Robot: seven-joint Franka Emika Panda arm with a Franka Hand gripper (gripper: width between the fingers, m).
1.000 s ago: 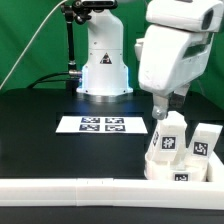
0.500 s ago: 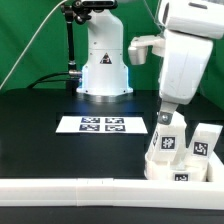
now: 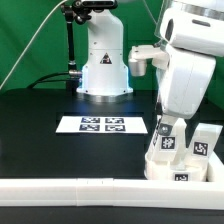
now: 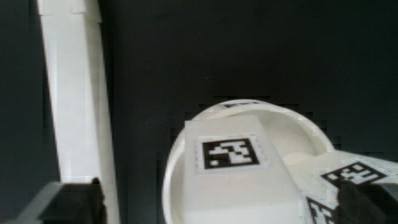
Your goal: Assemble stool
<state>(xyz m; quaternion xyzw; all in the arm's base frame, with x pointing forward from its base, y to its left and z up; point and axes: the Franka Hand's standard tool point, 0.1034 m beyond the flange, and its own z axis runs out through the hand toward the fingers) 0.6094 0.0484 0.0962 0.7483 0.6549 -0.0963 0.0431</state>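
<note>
I see the claw (image 3: pixel 166 127) down at a standing leg (image 3: pixel 166 140) on the seat (image 3: pixel 176 168); grip open. Risk: skewed contact tips the leg.

The desk (image 3: pixel 40 140) was a flat black surface; it carried everything in sight. The marker board (image 3: pixel 103 125) lay flat on it near the middle, just in front of the arm's white base (image 3: pixel 104 70) (the base stood at the far side). A long white rail (image 3: pixel 70 190) lay along the near edge, running across the exterior view. At the exterior view's right, behind that rail, the round seat disc (image 3: pixel 178 168) rested on the desk with blocky legs (image 3: pixel 203 145) standing upright on it; in the wrist view the disc (image 4: pixel 249 160) lay beside the rail (image 4: pixel 75 90), dark desk between them.
</note>
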